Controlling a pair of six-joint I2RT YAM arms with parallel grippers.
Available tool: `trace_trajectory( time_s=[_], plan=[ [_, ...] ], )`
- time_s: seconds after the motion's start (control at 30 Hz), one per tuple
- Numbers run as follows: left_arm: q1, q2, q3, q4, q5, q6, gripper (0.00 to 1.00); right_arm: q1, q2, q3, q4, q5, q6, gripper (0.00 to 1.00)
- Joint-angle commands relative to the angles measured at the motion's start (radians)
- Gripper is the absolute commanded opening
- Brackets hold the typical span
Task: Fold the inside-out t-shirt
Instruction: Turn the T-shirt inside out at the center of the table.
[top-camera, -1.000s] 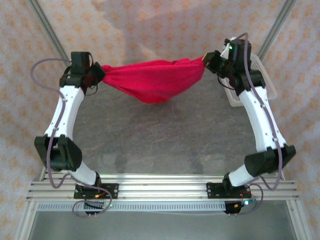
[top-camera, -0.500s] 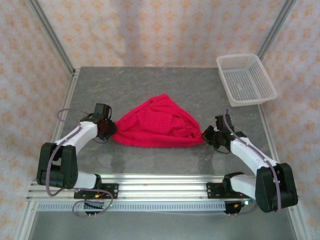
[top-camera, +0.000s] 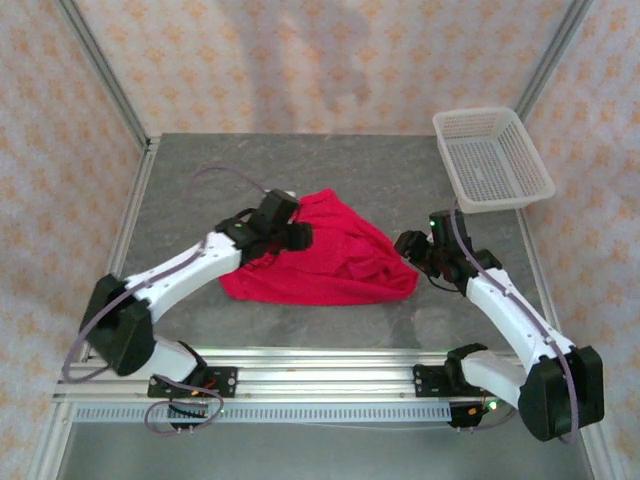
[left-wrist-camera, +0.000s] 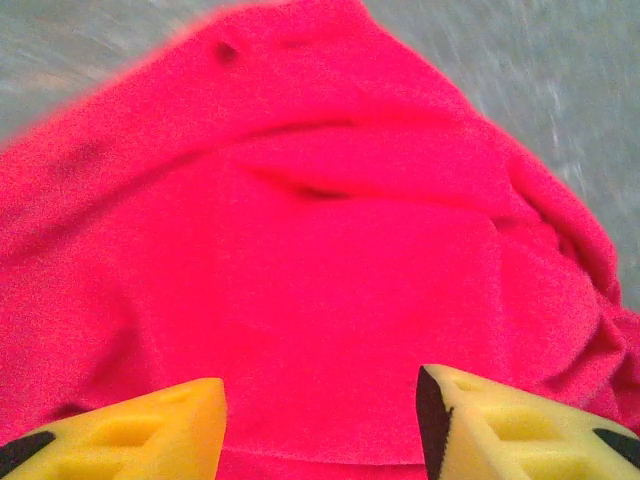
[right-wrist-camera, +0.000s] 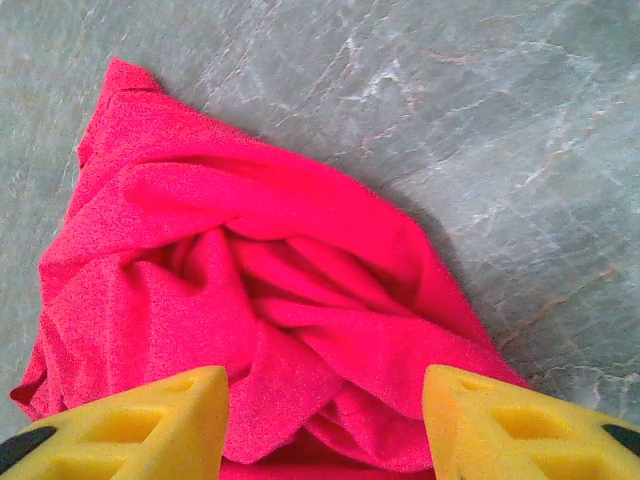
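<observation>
Grey stone-patterned counter (top-camera: 330, 165): flat, carrying all listed items.
Bright crimson-red soft fabric t-shirt (top-camera: 335, 262): laid crumpled in a rough triangle at the middle of the counter, towards the near edge, with folds bunched at its right corner; held by neither gripper.
White plastic mesh basket (top-camera: 492, 160): rectangular, set at the far right corner, well apart from the t-shirt.
Left gripper (top-camera: 293, 234): positioned over the far left part of the t-shirt, yellow fingers (left-wrist-camera: 120, 430) spread apart, nothing clamped.
Right gripper (top-camera: 412, 247): placed just beside the t-shirt's right corner, fingers spread apart, nothing clamped.
</observation>
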Motion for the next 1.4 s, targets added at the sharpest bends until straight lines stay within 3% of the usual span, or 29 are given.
trace_trajectory(
  time_s=[0.0,0.2,0.43,0.53,0.57,0.6,0.73,0.77,0.87,0.9,1.07,1.2,1.37],
  plan=[
    [-0.049,0.128,0.039,0.032,0.094,0.029,0.57,0.026,0.036,0.028,-0.050,0.038,-0.016,0.53],
    [-0.094,0.276,0.102,0.113,0.161,-0.033,0.63,0.068,0.088,0.047,-0.037,0.013,-0.012,0.54],
    [-0.122,0.403,0.193,0.092,0.151,-0.045,0.60,0.107,0.181,0.021,0.017,-0.022,0.007,0.55],
    [-0.121,0.414,0.224,0.070,0.142,-0.039,0.16,0.111,0.236,0.012,0.098,-0.052,0.031,0.55],
    [-0.122,0.419,0.247,0.044,0.134,-0.031,0.04,0.112,0.259,0.014,0.131,-0.064,0.044,0.55],
    [-0.122,0.419,0.276,0.010,0.123,-0.021,0.00,0.115,0.285,0.023,0.162,-0.077,0.056,0.55],
    [-0.115,0.394,0.389,-0.113,0.079,0.019,0.00,0.121,0.402,0.082,0.258,-0.081,0.117,0.53],
    [-0.110,0.382,0.419,-0.148,0.071,0.025,0.00,0.121,0.431,0.104,0.273,-0.080,0.134,0.45],
    [-0.077,0.340,0.513,-0.246,0.035,0.040,0.00,0.119,0.476,0.178,0.235,-0.065,0.143,0.04],
    [-0.054,0.327,0.549,-0.280,0.024,0.047,0.00,0.119,0.468,0.211,0.183,-0.046,0.121,0.00],
    [0.102,0.262,0.661,-0.357,-0.008,0.067,0.00,0.086,0.339,0.318,-0.076,0.088,-0.014,0.00],
    [0.211,0.230,0.655,-0.367,-0.008,0.079,0.00,0.005,0.194,0.318,-0.187,0.120,-0.071,0.00],
    [0.265,0.198,0.597,-0.334,0.021,0.071,0.00,-0.076,0.083,0.321,-0.244,0.125,-0.101,0.00]
  ],
)
